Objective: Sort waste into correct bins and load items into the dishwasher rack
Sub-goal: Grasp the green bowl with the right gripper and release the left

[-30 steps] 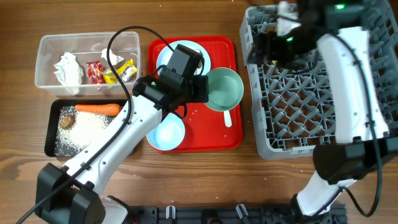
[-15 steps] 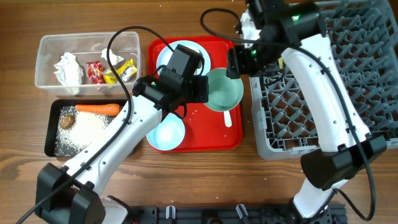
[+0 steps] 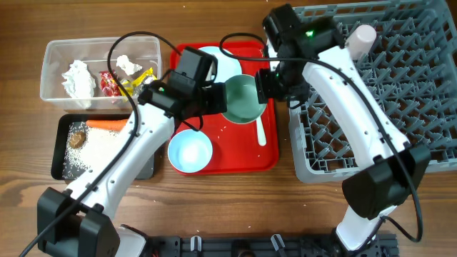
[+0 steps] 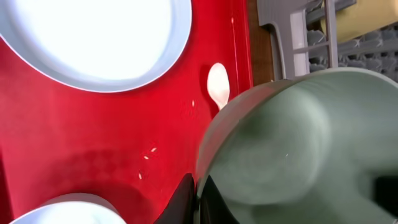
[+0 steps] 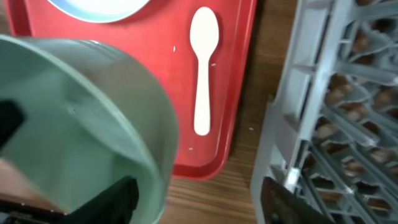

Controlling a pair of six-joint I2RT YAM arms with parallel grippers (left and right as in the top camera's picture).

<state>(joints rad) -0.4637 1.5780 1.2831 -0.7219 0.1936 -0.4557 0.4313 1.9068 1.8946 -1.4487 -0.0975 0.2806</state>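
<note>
Held the pale green bowl [image 3: 243,100] nearly level above the red tray [image 3: 235,151], rim pinched tight in the left gripper [image 4: 198,193], presumably for passing toward the dishwasher rack [image 3: 371,107] right of the tray, flanked by the right gripper [image 3: 265,87], jaws spread astride the far rim, seemingly unclamped.

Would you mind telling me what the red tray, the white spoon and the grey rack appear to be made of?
The red tray looks like moulded plastic, smooth and slightly glossy, with a raised rim. The white spoon seems thin plastic, evenly white and matte. The grey rack appears rigid moulded plastic, matte, formed as a lattice with upright pegs. Looks alone cannot confirm these.
</note>
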